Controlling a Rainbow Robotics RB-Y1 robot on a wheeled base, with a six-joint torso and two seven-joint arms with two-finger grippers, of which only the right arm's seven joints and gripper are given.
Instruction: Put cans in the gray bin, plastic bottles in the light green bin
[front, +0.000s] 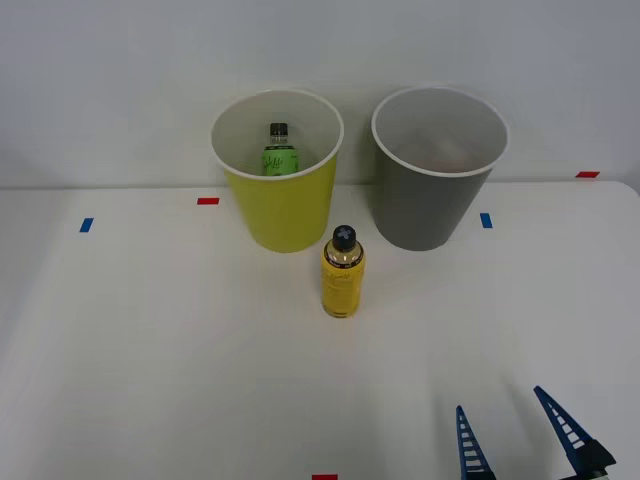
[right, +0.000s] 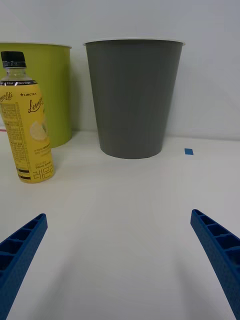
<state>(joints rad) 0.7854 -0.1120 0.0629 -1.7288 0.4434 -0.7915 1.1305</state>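
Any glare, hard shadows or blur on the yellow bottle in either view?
Front view: light is soft and even, the yellow bottle is sharp, with a bright glint on its gold neck and barely any shadow on the table. Right wrist view: its label text reads clearly, no glare; the gray bin is evenly lit.

Lab or test-bench setting; plain white table (front: 150, 350) against a bare pale wall (front: 120, 80); small red tape marks (front: 208, 201) and blue tape marks (front: 86, 225) stuck on the tabletop as position markers; no household clutter, surface bare but for a few staged props.
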